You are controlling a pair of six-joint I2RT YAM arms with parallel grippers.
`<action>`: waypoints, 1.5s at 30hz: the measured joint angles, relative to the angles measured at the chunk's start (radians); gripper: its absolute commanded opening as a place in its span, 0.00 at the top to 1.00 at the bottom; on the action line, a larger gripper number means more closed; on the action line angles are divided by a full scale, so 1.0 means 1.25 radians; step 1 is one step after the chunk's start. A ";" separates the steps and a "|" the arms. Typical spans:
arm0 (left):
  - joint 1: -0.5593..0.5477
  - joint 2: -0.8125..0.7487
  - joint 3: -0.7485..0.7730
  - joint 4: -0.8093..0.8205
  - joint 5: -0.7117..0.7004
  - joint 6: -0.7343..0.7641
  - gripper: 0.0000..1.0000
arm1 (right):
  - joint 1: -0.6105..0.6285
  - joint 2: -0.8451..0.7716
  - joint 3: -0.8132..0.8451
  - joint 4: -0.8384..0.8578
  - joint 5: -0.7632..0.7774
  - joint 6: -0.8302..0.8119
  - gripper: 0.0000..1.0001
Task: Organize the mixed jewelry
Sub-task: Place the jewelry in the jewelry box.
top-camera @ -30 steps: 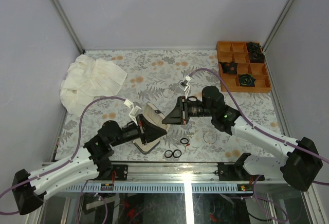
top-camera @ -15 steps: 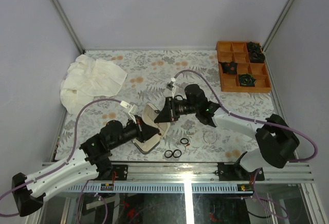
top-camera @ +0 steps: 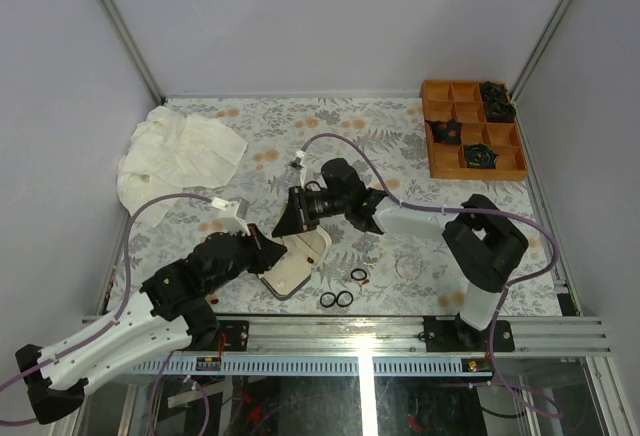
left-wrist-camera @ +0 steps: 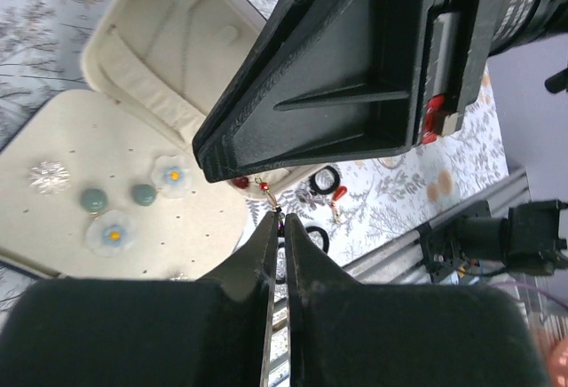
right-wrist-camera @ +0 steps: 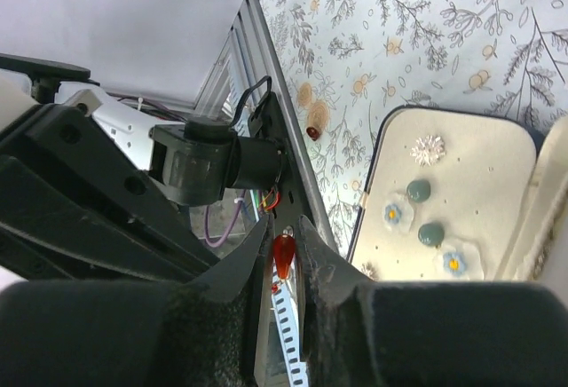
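A red drop earring hangs between both grippers above the open cream-lined case. My right gripper is shut on its red teardrop. My left gripper is shut, and the earring's thin gold wire with small red beads ends at its tips. In the top view the left gripper and right gripper meet tip to tip over the case's left side. Two black rings, a third ring with a red bit beside it, and a clear hoop lie on the table.
Flower, green and snowflake studs sit pinned in the case's cream pad. An orange divided tray holding dark pieces stands at the back right. A crumpled white cloth lies at the back left. Another red bit rests near the front rail.
The right arm has swung left with the red drop until its tip sits over the case. The left gripper has drawn back slightly and now meets it at the earring's wire.
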State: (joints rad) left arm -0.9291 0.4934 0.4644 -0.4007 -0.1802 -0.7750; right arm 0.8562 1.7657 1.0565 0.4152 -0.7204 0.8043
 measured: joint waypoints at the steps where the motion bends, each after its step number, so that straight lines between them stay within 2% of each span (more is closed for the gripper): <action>1: 0.000 -0.001 0.008 -0.019 -0.014 -0.008 1.00 | 0.002 0.013 0.012 0.000 -0.001 -0.001 0.81; 8: 0.000 0.015 0.045 -0.125 -0.097 -0.054 1.00 | 0.020 0.104 0.092 -0.002 -0.010 -0.007 0.79; 15: 0.019 0.072 0.065 -0.173 -0.134 -0.070 1.00 | 0.023 0.184 0.165 -0.031 -0.025 -0.030 0.77; 24: 0.163 0.135 0.065 -0.161 -0.033 -0.058 1.00 | 0.021 0.256 0.240 -0.060 0.004 -0.068 0.72; 32: 0.250 0.203 0.061 -0.112 0.063 -0.033 1.00 | 0.021 0.256 0.255 -0.113 0.031 -0.121 0.48; 39: 0.270 0.214 0.059 -0.102 0.088 -0.027 1.00 | 0.021 0.227 0.255 -0.169 0.071 -0.152 0.36; 45: 0.278 0.214 0.059 -0.102 0.090 -0.026 1.00 | 0.021 0.123 0.243 -0.207 0.115 -0.179 0.31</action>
State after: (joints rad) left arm -0.5812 0.7612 0.5377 -0.5285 -0.0681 -0.8074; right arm 0.8825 1.9194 1.3605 0.1566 -0.5766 0.5812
